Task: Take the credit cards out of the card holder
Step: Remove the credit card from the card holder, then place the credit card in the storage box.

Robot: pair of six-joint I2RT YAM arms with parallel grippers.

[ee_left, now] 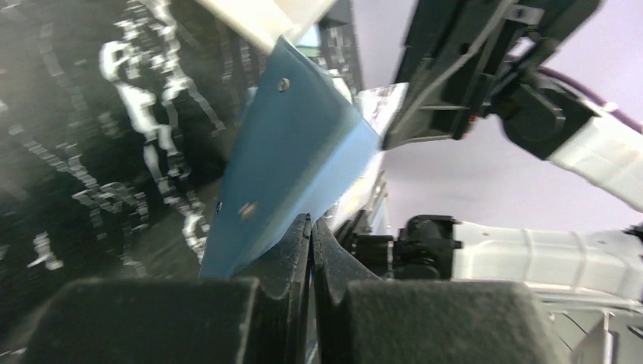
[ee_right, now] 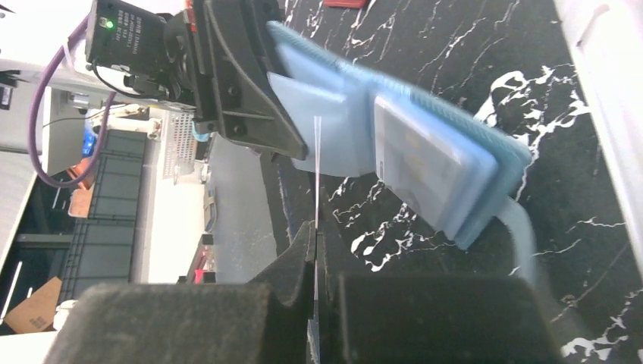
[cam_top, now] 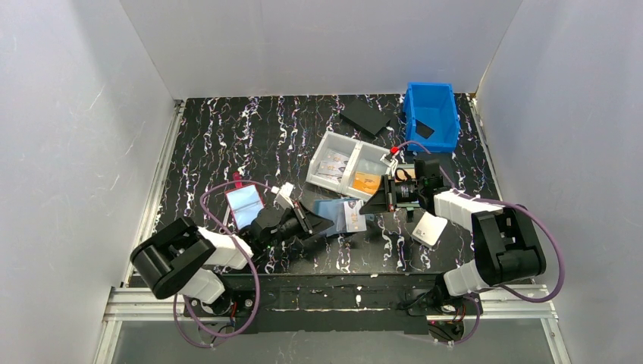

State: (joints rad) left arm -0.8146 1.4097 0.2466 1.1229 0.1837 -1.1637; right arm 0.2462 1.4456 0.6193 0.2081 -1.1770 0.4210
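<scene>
The light-blue card holder (cam_top: 331,210) is held up off the table, opened out. My left gripper (cam_top: 315,222) is shut on its edge; the left wrist view shows the blue panel (ee_left: 296,163) pinched between my jaws (ee_left: 312,225). My right gripper (cam_top: 374,203) is shut on a thin credit card (ee_right: 317,163), seen edge-on, whose far end reaches the holder's clear pocket (ee_right: 334,136). Another pale card (ee_right: 421,159) sits in the holder's other panel. The left gripper (ee_right: 243,91) grips the holder's left edge.
A white divided tray (cam_top: 330,145) holds cards, one of them orange (cam_top: 366,182). A blue bin (cam_top: 432,114) and a black flat sheet (cam_top: 365,117) lie at the back. A red-edged holder (cam_top: 245,206) lies left. A white card (cam_top: 429,228) lies near the right arm.
</scene>
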